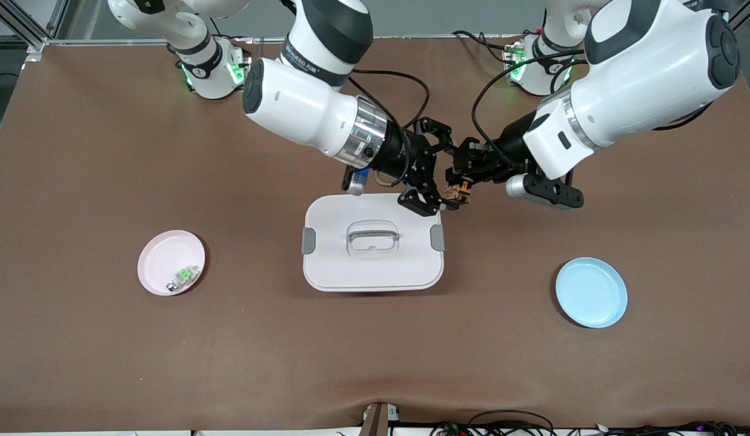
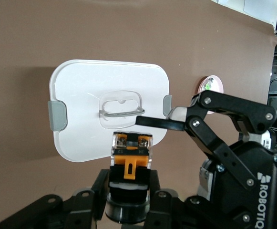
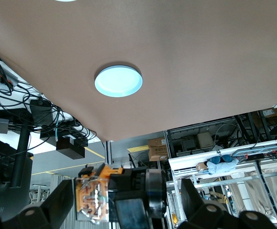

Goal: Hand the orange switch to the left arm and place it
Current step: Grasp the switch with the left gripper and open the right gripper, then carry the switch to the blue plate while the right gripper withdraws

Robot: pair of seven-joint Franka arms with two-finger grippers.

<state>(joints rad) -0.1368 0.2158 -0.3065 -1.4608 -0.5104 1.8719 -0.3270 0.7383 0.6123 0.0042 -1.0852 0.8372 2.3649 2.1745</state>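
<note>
Left hand grips orange switch (orange end toward box).

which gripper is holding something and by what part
The left gripper holds the small black-and-orange switch by its black body. The right gripper is open, holding nothing.

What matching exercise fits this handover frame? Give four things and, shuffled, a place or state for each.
Things:
1. orange switch
2. right gripper
3. green-and-white component
4. blue plate

Places or states:
A. on the pink plate
B. bare, toward the left arm's end of the table
C. held in the left gripper
D. open, above the box edge

Pairs: 1-C, 2-D, 3-A, 4-B
</note>
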